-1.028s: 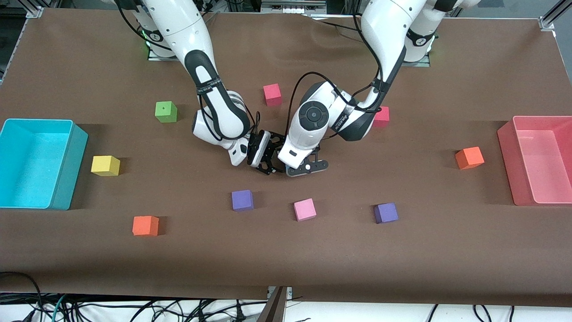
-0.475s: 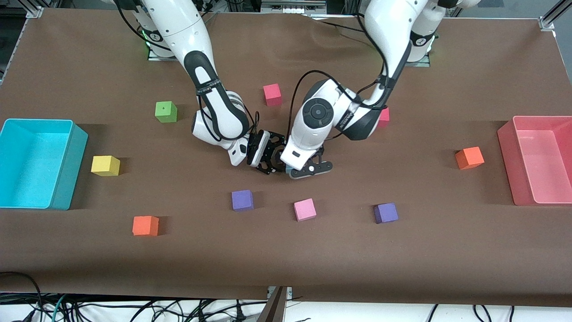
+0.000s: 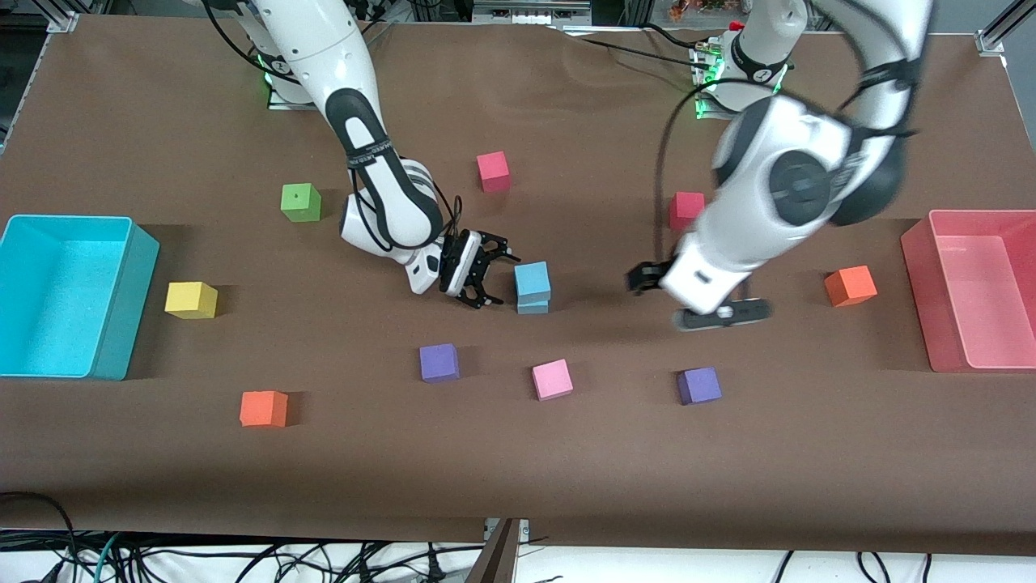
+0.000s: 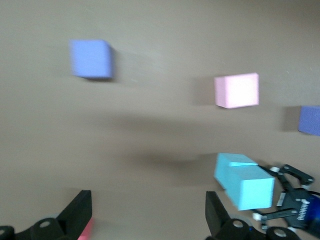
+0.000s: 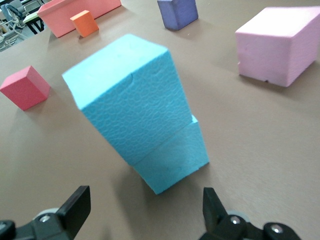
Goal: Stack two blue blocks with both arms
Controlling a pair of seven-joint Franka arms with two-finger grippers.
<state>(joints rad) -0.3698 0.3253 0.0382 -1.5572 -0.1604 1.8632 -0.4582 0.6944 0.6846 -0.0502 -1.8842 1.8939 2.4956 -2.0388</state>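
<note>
Two sky-blue blocks stand stacked at mid-table, the upper block (image 3: 532,280) sitting slightly askew on the lower block (image 3: 532,307). My right gripper (image 3: 494,274) is open and empty, low beside the stack toward the right arm's end. In the right wrist view the upper block (image 5: 127,100) rests on the lower block (image 5: 175,160), just ahead of the open gripper (image 5: 145,205). My left gripper (image 3: 686,301) is open and empty over bare table toward the left arm's end. The left wrist view shows the stack (image 4: 242,180) off beside the open gripper (image 4: 147,210).
Nearer the camera lie a purple cube (image 3: 439,362), a pink cube (image 3: 553,380), a purple cube (image 3: 699,385) and an orange cube (image 3: 263,408). Red cubes (image 3: 493,171) (image 3: 686,210), a green cube (image 3: 300,202), a yellow cube (image 3: 191,300), an orange cube (image 3: 850,286), a cyan bin (image 3: 121,324) and a pink bin (image 3: 919,267) surround.
My left gripper has let go of the upper blue block and swung away toward the left arm's end. My right gripper backed slightly off. The stack now stands uncovered.
</note>
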